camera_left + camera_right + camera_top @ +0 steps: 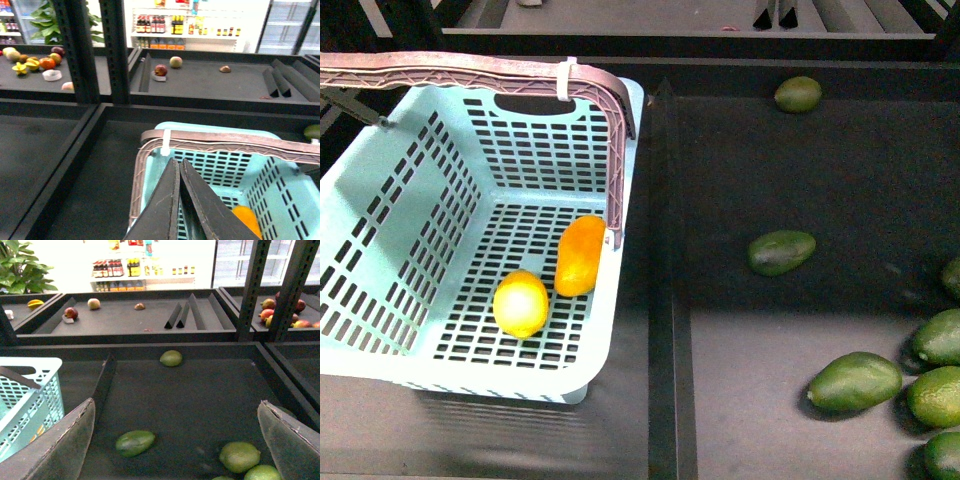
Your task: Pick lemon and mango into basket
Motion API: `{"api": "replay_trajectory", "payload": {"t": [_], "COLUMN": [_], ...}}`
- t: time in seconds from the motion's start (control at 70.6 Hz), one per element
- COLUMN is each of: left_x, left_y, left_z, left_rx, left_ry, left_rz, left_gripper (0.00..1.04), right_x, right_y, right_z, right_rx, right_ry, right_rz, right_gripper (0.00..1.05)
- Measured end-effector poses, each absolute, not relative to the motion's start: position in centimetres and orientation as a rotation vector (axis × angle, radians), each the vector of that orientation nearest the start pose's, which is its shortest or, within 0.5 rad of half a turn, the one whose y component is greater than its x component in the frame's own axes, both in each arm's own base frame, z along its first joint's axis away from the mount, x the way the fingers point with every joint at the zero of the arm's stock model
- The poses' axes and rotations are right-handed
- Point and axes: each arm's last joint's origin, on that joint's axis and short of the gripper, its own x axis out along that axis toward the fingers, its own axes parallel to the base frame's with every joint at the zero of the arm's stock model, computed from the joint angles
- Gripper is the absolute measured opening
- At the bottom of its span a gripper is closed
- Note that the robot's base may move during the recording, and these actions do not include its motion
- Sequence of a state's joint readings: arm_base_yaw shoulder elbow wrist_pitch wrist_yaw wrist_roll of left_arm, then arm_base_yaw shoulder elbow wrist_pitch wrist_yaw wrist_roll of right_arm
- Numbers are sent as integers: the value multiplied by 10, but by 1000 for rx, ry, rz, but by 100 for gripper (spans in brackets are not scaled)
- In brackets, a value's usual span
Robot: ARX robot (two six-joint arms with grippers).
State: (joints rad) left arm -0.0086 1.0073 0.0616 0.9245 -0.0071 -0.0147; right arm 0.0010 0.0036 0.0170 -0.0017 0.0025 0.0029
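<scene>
The turquoise basket (390, 240) stands on the left shelf with its brownish handle (470, 72) raised. Inside it on the floor lie the pale yellow lemon (520, 303) and, beside it, the orange mango (580, 255). Neither arm shows in the front view. In the left wrist view my left gripper (179, 165) is shut and empty, hovering above the basket (290, 200) near its handle (225, 140); a part of the mango (247, 220) shows below. My right gripper (177, 412) is wide open over the dark right shelf, with the basket (30, 400) off to one side.
Several dark green fruits lie on the right shelf: one in the middle (781, 252), one at the back (798, 94), a cluster at the front right (855, 381). A raised divider (662, 250) separates the two shelf bays. Further shelves with fruit stand behind.
</scene>
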Motion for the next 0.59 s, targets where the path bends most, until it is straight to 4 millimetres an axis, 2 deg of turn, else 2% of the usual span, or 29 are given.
{"api": "replay_trajectory", "payload": {"t": [0.269,0.595], "left_x": [143,125], "left_y": [-1,-1], "left_z": [164,171], "left_rx": [-12,-11], "left_ry": [11,-12], "left_rz": [-4,-4], "left_gripper": [4,4], "right_x": [97,97], "right_y": [0,0], "right_z": [169,169], "right_rx": [3,3], "right_ry": [-12,-12], "right_rz": [-2,-1], "right_gripper": [96,96]}}
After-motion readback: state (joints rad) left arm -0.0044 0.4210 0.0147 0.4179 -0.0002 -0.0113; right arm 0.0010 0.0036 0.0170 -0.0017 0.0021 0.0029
